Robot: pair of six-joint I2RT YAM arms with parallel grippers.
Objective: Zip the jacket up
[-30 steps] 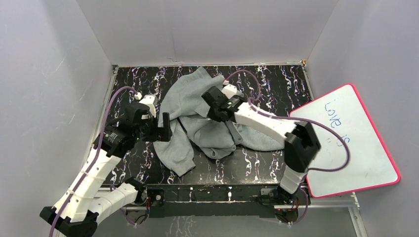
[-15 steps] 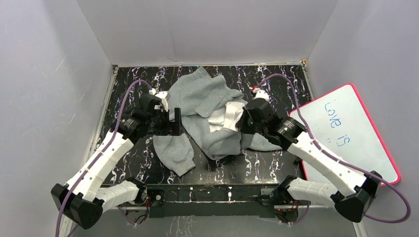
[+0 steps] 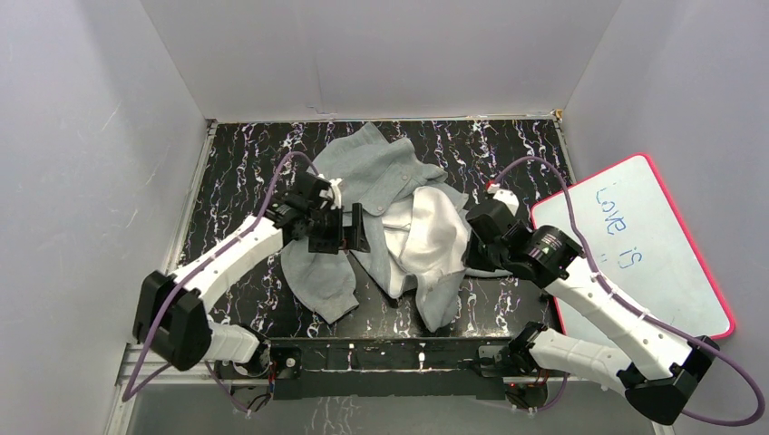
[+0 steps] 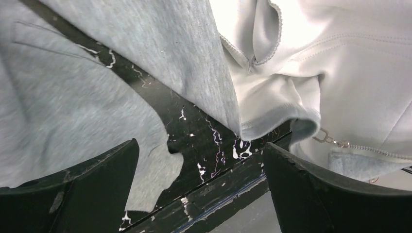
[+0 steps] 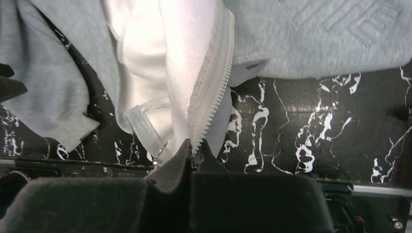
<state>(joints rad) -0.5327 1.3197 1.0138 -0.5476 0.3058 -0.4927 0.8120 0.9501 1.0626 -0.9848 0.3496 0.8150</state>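
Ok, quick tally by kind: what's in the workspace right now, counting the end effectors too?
Jacket: 1
Whiteboard: 1
End effectors: 2 (left end effector open, right end effector shut on the jacket's zipper edge)
Total: 4
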